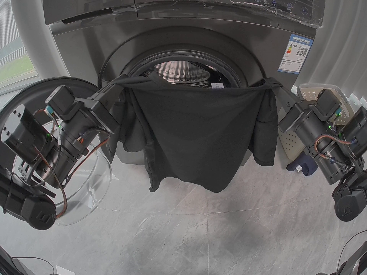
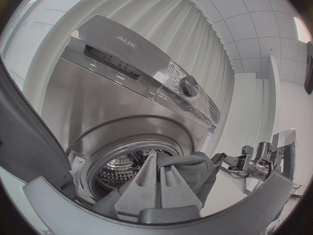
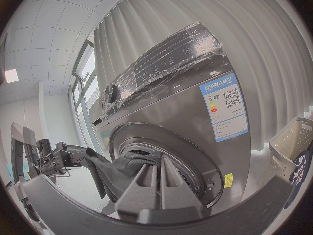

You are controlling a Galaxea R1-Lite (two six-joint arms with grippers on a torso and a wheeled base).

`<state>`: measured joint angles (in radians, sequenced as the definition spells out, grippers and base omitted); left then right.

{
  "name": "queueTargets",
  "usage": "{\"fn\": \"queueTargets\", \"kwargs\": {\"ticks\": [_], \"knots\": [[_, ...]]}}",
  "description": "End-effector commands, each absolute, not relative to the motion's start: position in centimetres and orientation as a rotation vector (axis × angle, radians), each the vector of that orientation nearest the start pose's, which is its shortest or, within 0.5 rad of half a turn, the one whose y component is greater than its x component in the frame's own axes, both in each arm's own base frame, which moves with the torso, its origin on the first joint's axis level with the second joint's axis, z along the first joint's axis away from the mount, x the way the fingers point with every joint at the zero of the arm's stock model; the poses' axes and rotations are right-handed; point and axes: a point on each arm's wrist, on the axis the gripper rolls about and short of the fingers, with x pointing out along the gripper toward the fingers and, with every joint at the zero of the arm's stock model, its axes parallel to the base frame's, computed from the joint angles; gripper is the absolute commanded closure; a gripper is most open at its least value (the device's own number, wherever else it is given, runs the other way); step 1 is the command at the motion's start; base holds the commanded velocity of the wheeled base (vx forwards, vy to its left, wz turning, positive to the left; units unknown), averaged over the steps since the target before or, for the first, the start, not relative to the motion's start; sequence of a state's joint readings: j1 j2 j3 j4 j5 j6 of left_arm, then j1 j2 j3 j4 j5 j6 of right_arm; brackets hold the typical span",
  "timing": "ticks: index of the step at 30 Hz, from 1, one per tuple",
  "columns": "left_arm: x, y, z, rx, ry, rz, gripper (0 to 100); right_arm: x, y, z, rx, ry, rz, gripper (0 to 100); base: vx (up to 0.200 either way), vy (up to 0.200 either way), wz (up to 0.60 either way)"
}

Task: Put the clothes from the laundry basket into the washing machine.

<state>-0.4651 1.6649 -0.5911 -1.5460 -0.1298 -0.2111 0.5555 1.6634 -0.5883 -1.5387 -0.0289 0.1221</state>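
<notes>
— Grey tiled floor [image 1: 229, 233] underfoot. What have the grippers got?
— Both the left gripper [image 1: 116, 88] and the right gripper [image 1: 276, 88] are clamped on a top corner of the black shirt [image 1: 198, 134] (stretched wide between them). It hangs across the open mouth of the washing machine [image 1: 88, 50]. Beside the right arm stands the laundry basket [image 1: 321, 92].

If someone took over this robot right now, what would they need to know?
Left tool: shut on black shirt.
Right tool: shut on the same shirt.
The shirt hangs spread between them in front of the washing machine opening, door open; not yet inside.
Left to do: push it into the drum, release, then fetch the navy garment at the laundry basket.
</notes>
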Motion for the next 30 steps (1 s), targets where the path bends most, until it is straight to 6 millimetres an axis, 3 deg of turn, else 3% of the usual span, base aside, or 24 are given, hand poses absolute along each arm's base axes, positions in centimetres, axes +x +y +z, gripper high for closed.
{"fn": "queueTargets", "kwargs": {"ticks": [1,9,10,13,16,30], "knots": [[24.1,-13.9,21.7,-0.283,-0.367,-0.673,100,22.9,14.5,22.0,0.252,-0.384,0.557,100,0.0,0.0,0.0],[24.2,-14.7,22.5,-0.294,-0.396,-0.695,100,26.0,19.2,14.5,0.179,-0.137,0.633,100,0.0,0.0,0.0],[24.0,-14.8,22.5,-0.296,-0.397,-0.702,100,26.0,20.0,13.6,0.172,-0.112,0.652,0,0.0,0.0,0.0],[23.5,-15.3,22.6,-0.303,-0.399,-0.722,100,26.7,22.0,10.6,0.146,-0.04,0.679,0,0.0,0.0,0.0],[23.2,-15.6,22.6,-0.306,-0.395,-0.738,100,27.2,23.5,9.0,0.132,-0.013,0.703,0,0.0,0.0,0.0],[21.9,-16.5,22.6,-0.305,-0.392,-0.793,100,30.0,27.5,4.9,0.123,-0.008,0.744,0,0.0,0.0,0.0]]}}
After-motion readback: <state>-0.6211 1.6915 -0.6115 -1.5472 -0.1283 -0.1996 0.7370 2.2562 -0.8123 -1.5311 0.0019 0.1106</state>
